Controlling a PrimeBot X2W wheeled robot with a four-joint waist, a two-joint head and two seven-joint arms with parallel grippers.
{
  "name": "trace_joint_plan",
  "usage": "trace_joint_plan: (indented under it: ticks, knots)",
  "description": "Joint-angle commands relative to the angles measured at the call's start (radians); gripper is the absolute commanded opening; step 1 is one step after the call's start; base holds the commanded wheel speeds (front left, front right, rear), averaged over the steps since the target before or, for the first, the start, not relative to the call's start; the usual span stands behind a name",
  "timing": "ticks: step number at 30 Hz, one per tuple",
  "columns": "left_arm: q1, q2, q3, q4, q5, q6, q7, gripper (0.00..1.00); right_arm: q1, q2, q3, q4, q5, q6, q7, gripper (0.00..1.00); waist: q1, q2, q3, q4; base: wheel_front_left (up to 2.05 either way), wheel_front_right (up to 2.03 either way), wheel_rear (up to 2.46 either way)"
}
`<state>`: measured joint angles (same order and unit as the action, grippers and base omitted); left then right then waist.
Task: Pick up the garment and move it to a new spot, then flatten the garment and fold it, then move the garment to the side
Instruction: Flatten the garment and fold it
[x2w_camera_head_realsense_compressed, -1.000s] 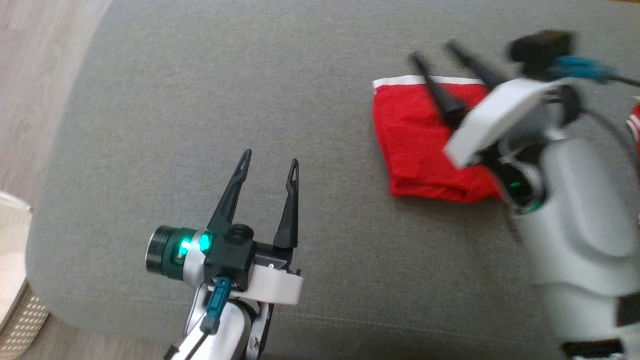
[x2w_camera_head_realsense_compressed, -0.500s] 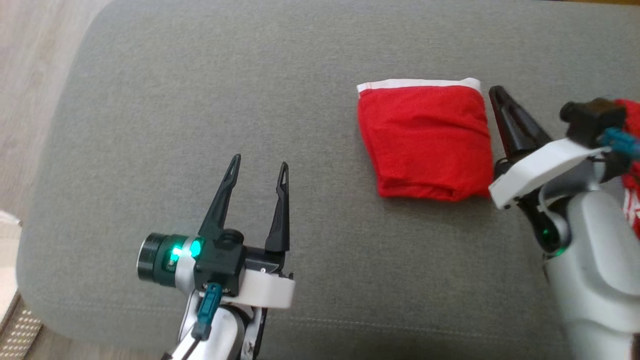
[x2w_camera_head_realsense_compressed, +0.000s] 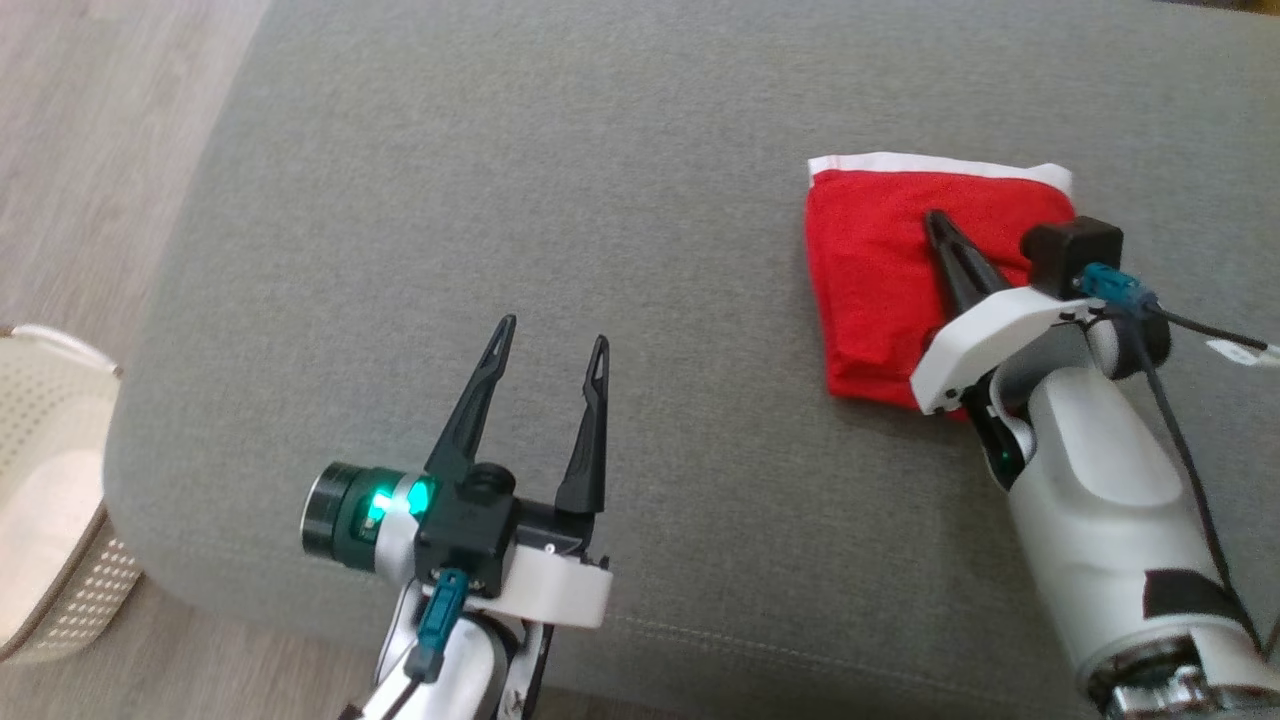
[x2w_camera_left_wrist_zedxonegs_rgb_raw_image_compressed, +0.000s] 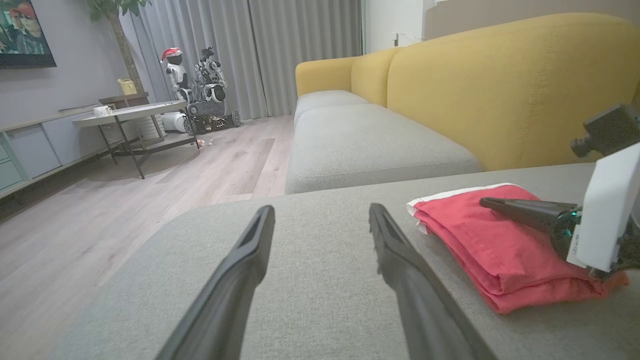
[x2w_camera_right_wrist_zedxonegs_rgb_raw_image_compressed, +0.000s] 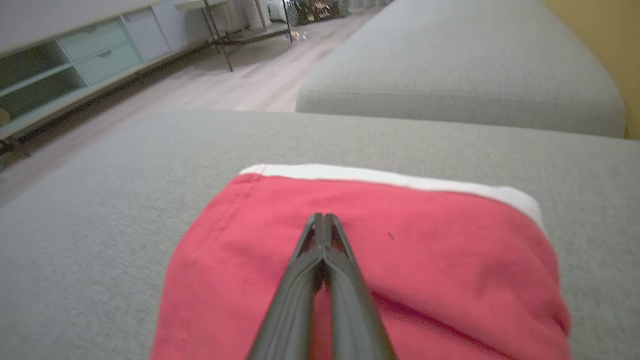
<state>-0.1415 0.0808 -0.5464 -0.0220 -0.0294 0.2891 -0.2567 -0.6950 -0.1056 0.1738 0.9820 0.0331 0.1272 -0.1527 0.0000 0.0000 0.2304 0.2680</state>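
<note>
A folded red garment with a white band along its far edge lies flat on the grey sofa cushion, toward the right. My right gripper is shut, its two fingers pressed together and lying over the top of the garment, tips near its middle. No cloth shows between the fingers. My left gripper stands open over bare cushion to the left of the garment, with nothing between its fingers.
A pale perforated basket stands on the wooden floor off the cushion's left end. The yellow sofa back rises behind the garment, and a second grey cushion lies beyond. A low table stands far off.
The head camera has shifted. My right gripper went from open to shut, swung off the garment's right edge, and now lies over the garment again. The left gripper has stayed open.
</note>
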Motion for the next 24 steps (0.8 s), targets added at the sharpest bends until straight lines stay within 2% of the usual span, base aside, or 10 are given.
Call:
trace_joint_plan:
  ticks: [1,10,14,17,19,20,22,24]
  knots:
    - [-0.042,-0.005,0.025,-0.028,-0.003,-0.003,-0.005,1.00,-0.044,0.024,-0.008,0.009,-0.032,0.003,-0.018,0.00,0.0000,0.0000,0.011,0.015,0.00,0.00,0.00]
    - [-0.048,-0.013,0.025,-0.026,-0.007,-0.001,-0.005,1.00,-0.076,0.051,-0.079,0.216,-0.112,0.003,-0.039,0.00,0.0000,0.0000,0.023,0.037,0.00,0.00,0.00]
    - [-0.053,-0.015,0.030,-0.027,-0.005,0.000,-0.005,1.00,-0.087,0.054,-0.092,0.232,-0.131,0.003,-0.067,0.00,0.0000,0.0000,0.028,0.030,0.00,0.00,0.00]
    - [-0.052,-0.014,0.036,-0.028,-0.001,0.001,-0.005,1.00,-0.102,0.055,-0.101,0.195,-0.141,0.003,-0.097,0.00,0.0000,0.0000,0.020,0.016,0.00,0.00,0.00]
    - [-0.049,-0.010,0.042,-0.030,0.002,0.004,-0.005,1.00,-0.104,0.055,-0.096,0.148,-0.127,0.003,-0.106,0.47,0.0000,0.0000,0.010,0.003,0.00,0.00,0.00]
    - [-0.049,-0.010,0.042,-0.030,0.002,0.004,-0.005,1.00,-0.104,0.055,-0.096,0.148,-0.127,0.003,-0.106,0.47,0.0000,0.0000,0.010,0.003,0.00,0.00,0.00]
    - [-0.041,-0.005,0.052,-0.034,0.003,0.011,-0.005,1.00,-0.094,0.055,-0.088,0.069,-0.115,0.003,-0.108,1.00,0.0000,0.0000,-0.005,-0.017,0.00,0.00,0.00]
    - [-0.029,0.001,0.065,-0.039,0.002,0.019,-0.005,1.00,-0.061,0.055,-0.076,-0.013,-0.108,0.003,-0.108,1.00,0.0000,0.0000,-0.025,-0.040,0.00,0.00,0.00]
